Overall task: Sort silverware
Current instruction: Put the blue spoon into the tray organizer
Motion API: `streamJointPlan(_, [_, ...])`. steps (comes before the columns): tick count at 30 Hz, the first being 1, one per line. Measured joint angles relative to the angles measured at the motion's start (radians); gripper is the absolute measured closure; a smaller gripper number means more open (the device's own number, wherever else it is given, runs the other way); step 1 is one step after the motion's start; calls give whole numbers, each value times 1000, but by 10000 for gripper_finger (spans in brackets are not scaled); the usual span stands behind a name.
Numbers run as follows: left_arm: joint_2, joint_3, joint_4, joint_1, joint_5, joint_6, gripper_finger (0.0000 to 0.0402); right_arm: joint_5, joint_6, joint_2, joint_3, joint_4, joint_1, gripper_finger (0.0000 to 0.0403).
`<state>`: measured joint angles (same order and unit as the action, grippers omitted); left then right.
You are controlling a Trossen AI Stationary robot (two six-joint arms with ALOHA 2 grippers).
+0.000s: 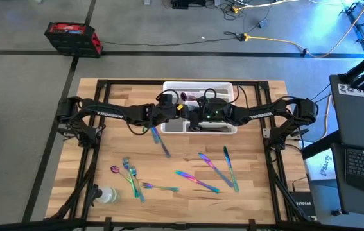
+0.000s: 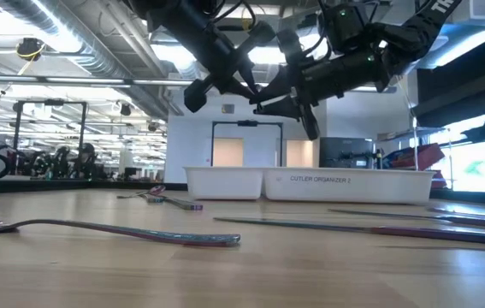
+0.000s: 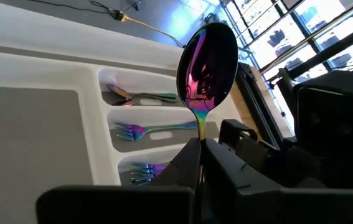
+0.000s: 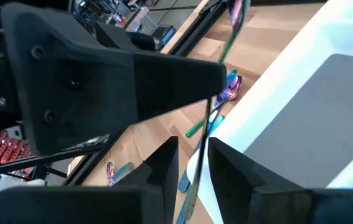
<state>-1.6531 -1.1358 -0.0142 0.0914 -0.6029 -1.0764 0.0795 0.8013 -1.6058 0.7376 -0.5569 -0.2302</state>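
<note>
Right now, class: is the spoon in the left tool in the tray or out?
Out: the spoon stands bowl-up, clamped above the tray.

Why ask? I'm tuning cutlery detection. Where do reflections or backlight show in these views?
Left wrist view: the spoon in the left gripper mirrors pink and dark shapes in its bowl. Low view: the arms are dark silhouettes against bright ceiling lights, and the table carries a pale sheen.

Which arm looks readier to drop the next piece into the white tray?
The left: its end effector grips a spoon right above the tray. The right's hold is unclear.
</note>
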Motion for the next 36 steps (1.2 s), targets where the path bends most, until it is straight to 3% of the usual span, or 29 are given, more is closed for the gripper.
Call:
streamJointPlan(7, [0,0,-12,0,-3,-14,401,10,-6,0,0,6,-1,338])
streamJointPlan(13, [0,0,-13,0,-3,8,401,11,-16,0,0,15,-1,395])
streamJointPlan(30, [0,0,-23,0,-3,0,400,24,-21,0,0,16,-8,402])
streamJointPlan(36, [0,0,-35,0,-3,-8,359,26,-22,0,-1,9,-8,403])
